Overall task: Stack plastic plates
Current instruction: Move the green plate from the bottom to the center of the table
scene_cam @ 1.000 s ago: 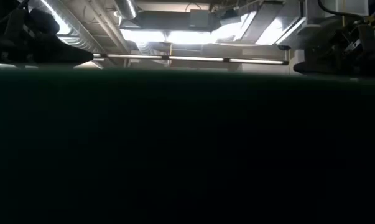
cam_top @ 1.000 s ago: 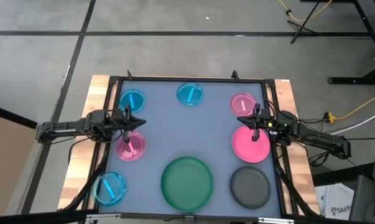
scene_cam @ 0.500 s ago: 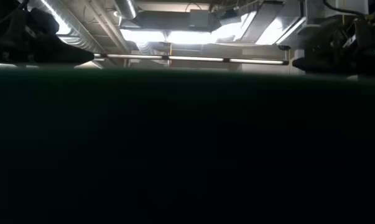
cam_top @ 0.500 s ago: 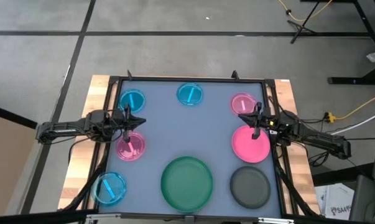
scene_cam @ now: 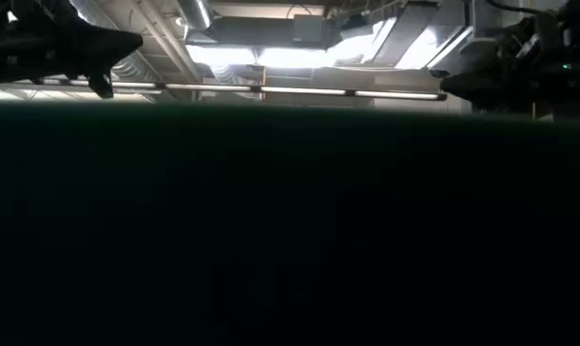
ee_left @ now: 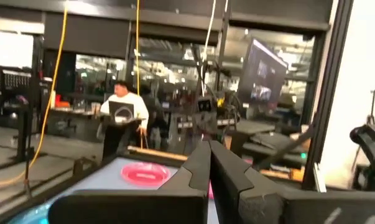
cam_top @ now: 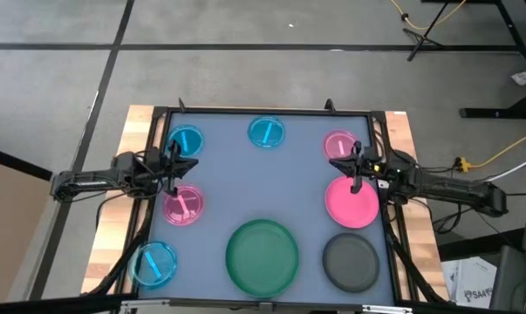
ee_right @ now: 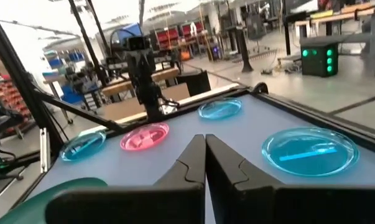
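Observation:
The plates lie flat on the grey-blue table. They are a large dark green plate (cam_top: 262,255), a dark grey plate (cam_top: 351,262), a hot-pink plate (cam_top: 351,202), two small pink plates (cam_top: 183,205) (cam_top: 341,146) and three small blue plates (cam_top: 186,140) (cam_top: 267,133) (cam_top: 154,263). My left gripper (cam_top: 177,162) is shut and empty, above the gap between the far-left blue plate and the left pink plate. My right gripper (cam_top: 355,167) is shut and empty, above the hot-pink plate's far edge. Both sets of fingers show closed in the wrist views (ee_left: 210,163) (ee_right: 204,151).
A black frame (cam_top: 263,111) runs round the table, with wooden boards (cam_top: 114,235) outside it. A dark mass (scene_cam: 290,231) fills the lower part of the low view. A person (ee_left: 122,112) stands in the room beyond the table. Bare table (cam_top: 263,183) lies in the middle.
My left gripper has risen and gone a little toward the table's far edge, away from the left pink plate. My right gripper has risen slightly. Both stay shut. No plate has moved.

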Controlling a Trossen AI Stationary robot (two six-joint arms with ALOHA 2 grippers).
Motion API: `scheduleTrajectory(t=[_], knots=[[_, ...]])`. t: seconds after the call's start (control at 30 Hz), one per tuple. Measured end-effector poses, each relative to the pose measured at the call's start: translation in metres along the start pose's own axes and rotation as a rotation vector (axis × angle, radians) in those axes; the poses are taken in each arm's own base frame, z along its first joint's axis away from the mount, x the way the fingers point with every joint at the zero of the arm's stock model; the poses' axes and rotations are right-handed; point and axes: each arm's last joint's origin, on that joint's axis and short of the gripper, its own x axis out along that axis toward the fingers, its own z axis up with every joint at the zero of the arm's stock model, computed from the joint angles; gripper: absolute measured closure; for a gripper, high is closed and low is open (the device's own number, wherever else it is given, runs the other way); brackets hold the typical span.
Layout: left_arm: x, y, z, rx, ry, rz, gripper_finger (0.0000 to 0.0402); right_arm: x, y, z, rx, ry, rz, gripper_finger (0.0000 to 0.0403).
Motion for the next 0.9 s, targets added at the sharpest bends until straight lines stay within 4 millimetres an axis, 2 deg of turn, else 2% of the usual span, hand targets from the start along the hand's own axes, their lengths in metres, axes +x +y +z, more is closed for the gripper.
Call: scheduleTrajectory(t=[0.27,0.53,0.73,0.9], knots=[[0.005,-0.002,-0.009,-0.029,0.090,-0.035,0.0401,0.039,0.006,0.006,-0.006,0.116,0.064,0.0401],[0.009,-0.007,-0.019,-0.033,0.192,-0.063,0.0401,0.096,0.043,0.010,-0.076,0.294,0.133,0.0401],[0.010,-0.007,-0.021,-0.028,0.201,-0.041,0.0401,0.133,0.067,0.002,-0.105,0.439,0.144,0.0401],[0.010,-0.007,-0.021,-0.029,0.201,-0.041,0.0401,0.156,0.081,-0.010,-0.113,0.507,0.187,0.0401]])
